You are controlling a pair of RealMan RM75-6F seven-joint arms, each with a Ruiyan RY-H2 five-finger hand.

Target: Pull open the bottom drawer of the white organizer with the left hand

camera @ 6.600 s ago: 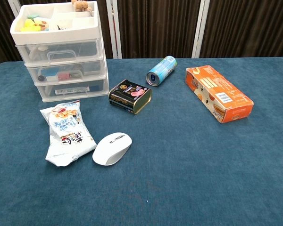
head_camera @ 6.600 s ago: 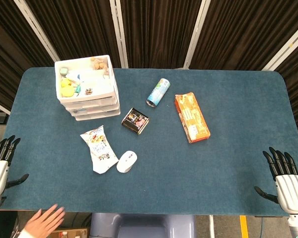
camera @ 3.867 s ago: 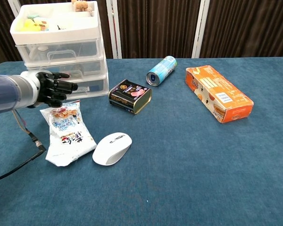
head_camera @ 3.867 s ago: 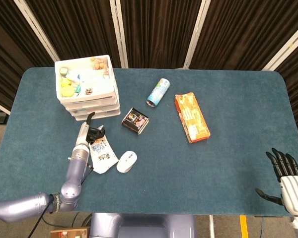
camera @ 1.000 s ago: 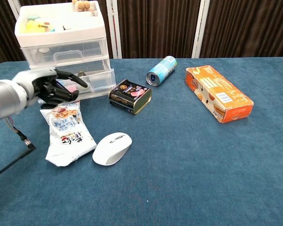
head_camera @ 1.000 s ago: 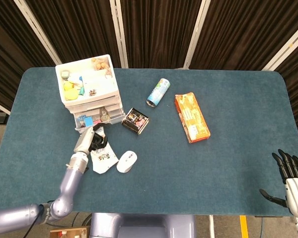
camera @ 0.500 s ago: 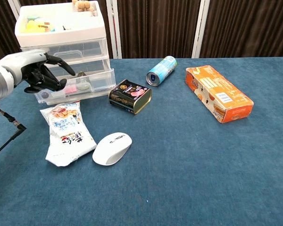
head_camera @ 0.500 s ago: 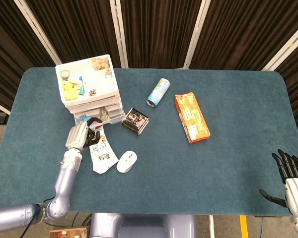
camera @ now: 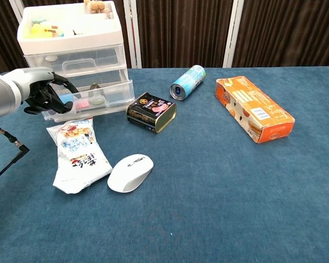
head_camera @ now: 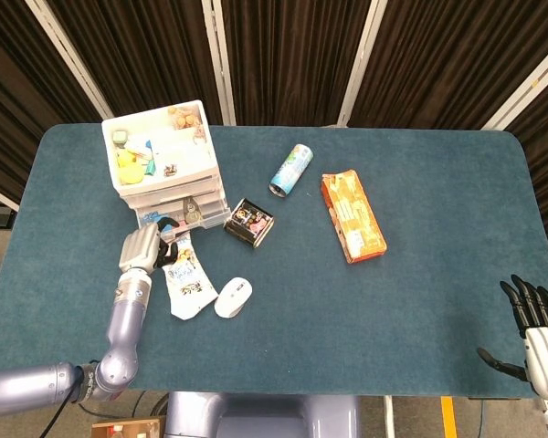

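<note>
So the bench [head_camera: 283, 356] here is covered in dark teal-blue felt with rounded corners, and behind it hang dark brown pleated curtains [head_camera: 283, 55] split up by pale vertical strips. A bit of yellow floor tape [head_camera: 447, 417] peeks out below the front edge in the head view.

The white plastic three-tier organizer [camera: 71, 41] sits at the far left of the bench, its open top tray full of little colourful bits. Its clear bottom drawer [camera: 98, 98] is slid out toward the front, with small items visible inside. The left robot hand [camera: 44, 93] is right at the drawer's left front corner, fingers curled in; I honestly can't tell whether it has hold of the front or just sits against it.

Just in front of the drawer lies a white crinkly snack bag [camera: 79, 154], and next to that a white computer mouse [camera: 130, 172]. A small black tin with a picture label [camera: 151, 112] sits just right of the drawer. Further right there's a light blue can lying on its side [camera: 188, 82], then a long orange cardboard box [camera: 255, 108].

The right robot hand [head_camera: 532, 331] shows only in the head view, off the near right corner of the bench, fingers spread with nothing in it.
</note>
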